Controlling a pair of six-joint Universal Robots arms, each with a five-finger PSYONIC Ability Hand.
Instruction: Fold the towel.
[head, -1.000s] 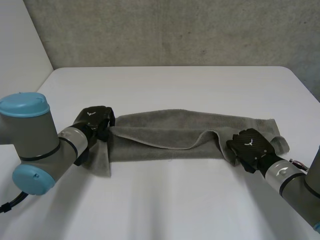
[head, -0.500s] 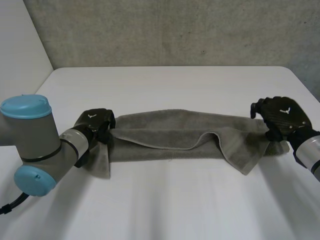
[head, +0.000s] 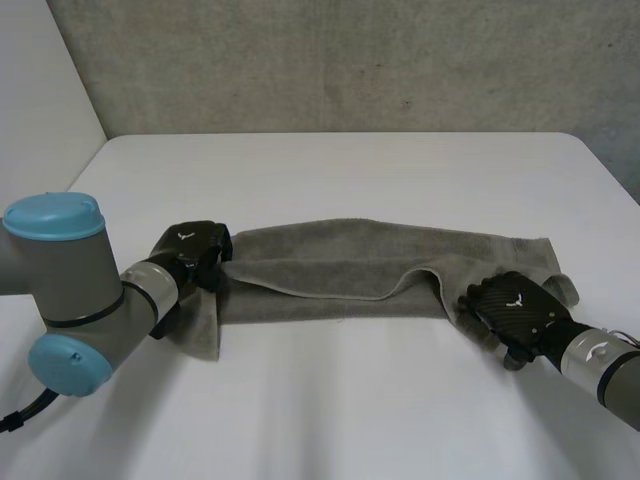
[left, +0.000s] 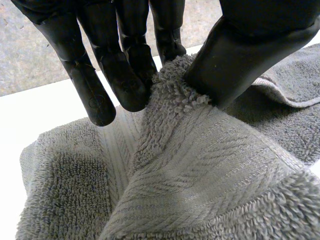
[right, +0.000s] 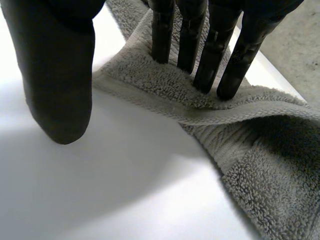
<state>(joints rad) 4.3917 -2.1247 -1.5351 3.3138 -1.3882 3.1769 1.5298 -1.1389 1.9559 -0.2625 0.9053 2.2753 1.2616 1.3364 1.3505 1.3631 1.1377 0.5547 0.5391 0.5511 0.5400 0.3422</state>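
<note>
A grey towel (head: 350, 265) lies as a long, loosely folded strip across the white table (head: 330, 170). My left hand (head: 190, 248) is at the strip's left end. In the left wrist view, that hand (left: 120, 65) pinches a raised fold of towel (left: 200, 165) between thumb and fingers. My right hand (head: 512, 312) rests on the towel's front right corner. In the right wrist view, its straight fingers (right: 200, 55) press on the hemmed edge of the towel (right: 165, 85), while the thumb (right: 55, 75) hangs apart over bare table.
A grey wall rises behind the table's far edge. Bare white tabletop lies in front of and behind the towel.
My right hand lifted off the towel's right end, swung up and to the right while its fingers straightened, then came down on the front right corner. The left hand stayed put.
</note>
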